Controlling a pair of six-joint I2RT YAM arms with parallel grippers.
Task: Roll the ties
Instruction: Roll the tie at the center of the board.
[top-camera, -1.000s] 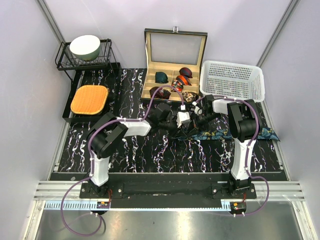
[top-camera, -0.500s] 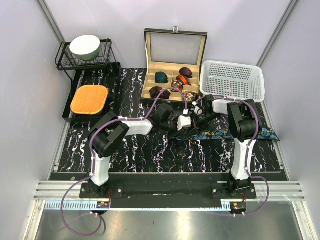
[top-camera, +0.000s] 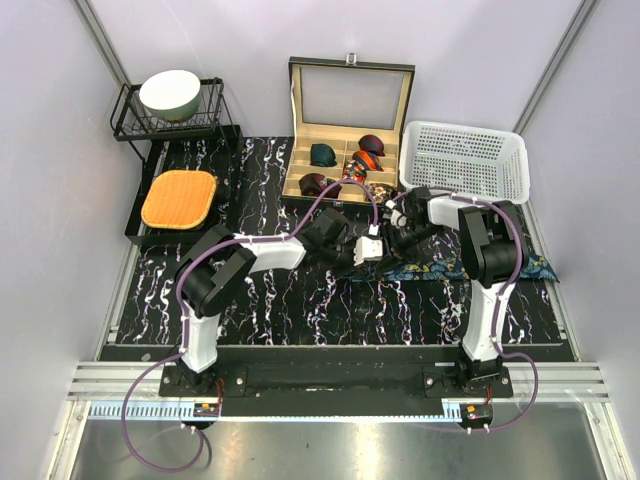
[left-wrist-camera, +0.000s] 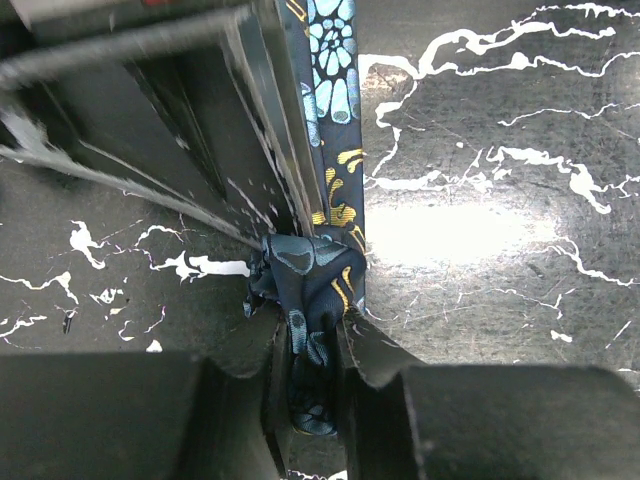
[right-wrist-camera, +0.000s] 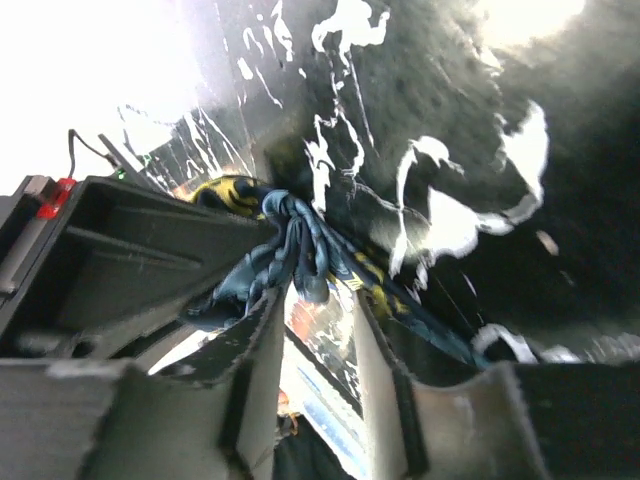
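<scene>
The left hand (left-wrist-camera: 308, 345) is pinched tight on a crumpled end of the dark navy fabric necktie with its teal-and-gold pattern (left-wrist-camera: 305, 280), the bunch squeezed between its two fingers and bulging out just ahead of their tips. From that bunch the tie runs straight away from the hand as a flat strip, lying on the black, white-veined marble-look tabletop (left-wrist-camera: 480, 150) and touching the dark body of the other arm on its left side.

In the overhead view, an open wooden box with a tan lining (top-camera: 296, 150) stands beyond the left hand, holding coiled ties: a green one (top-camera: 322, 154), a maroon one (top-camera: 372, 143) and a red-orange one (top-camera: 368, 158).

The right hand (right-wrist-camera: 318, 300) meets the same bunch from the opposite side. Its fingers stand a narrow gap apart with the knotted folds right at their tips; whether they clamp the fabric cannot be told. Behind this hand the rest of the tie trails off along the tabletop, and a white perforated plastic basket (top-camera: 460, 160) stands beyond it.
</scene>
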